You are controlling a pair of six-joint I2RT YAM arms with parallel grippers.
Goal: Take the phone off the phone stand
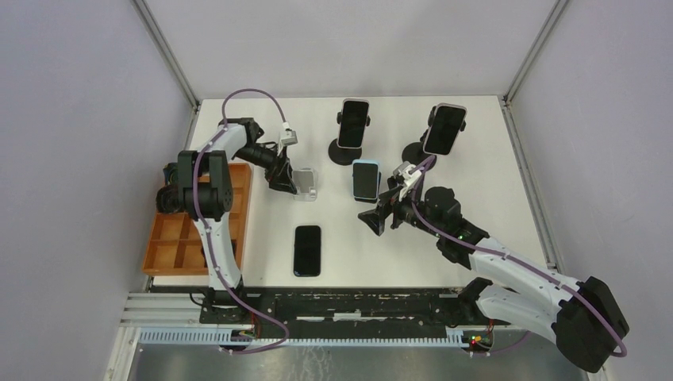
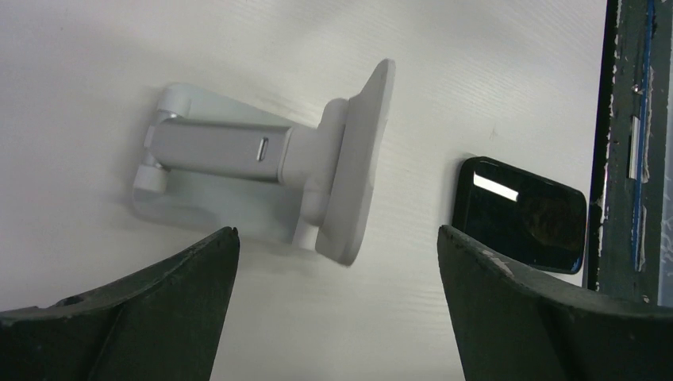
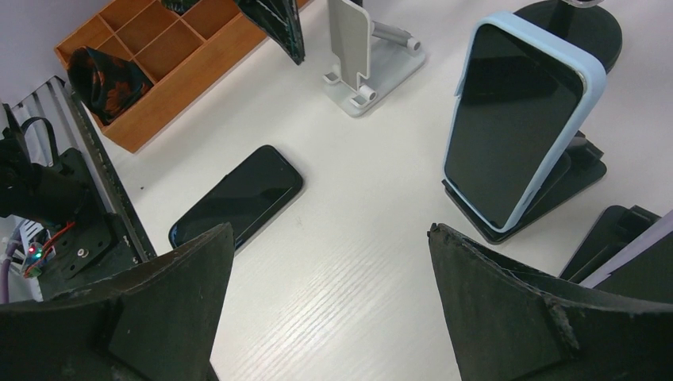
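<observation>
A black phone [image 1: 307, 250] lies flat on the white table near the front; it also shows in the left wrist view [image 2: 520, 214] and the right wrist view [image 3: 238, 197]. An empty white phone stand [image 1: 305, 183] [image 2: 262, 167] [image 3: 369, 55] stands mid-table. My left gripper [image 1: 279, 184] [image 2: 337, 238] is open and empty just left of that stand. A phone in a light blue case [image 1: 366, 179] [image 3: 516, 119] leans on a black stand. My right gripper [image 1: 374, 221] [image 3: 329, 234] is open and empty, in front of it.
Two more phones sit on black stands at the back [image 1: 354, 123] [image 1: 444, 129]. An orange compartment tray [image 1: 194, 230] [image 3: 159, 55] lies at the left table edge, holding a dark roll [image 3: 107, 83]. The metal rail [image 1: 317, 305] runs along the front.
</observation>
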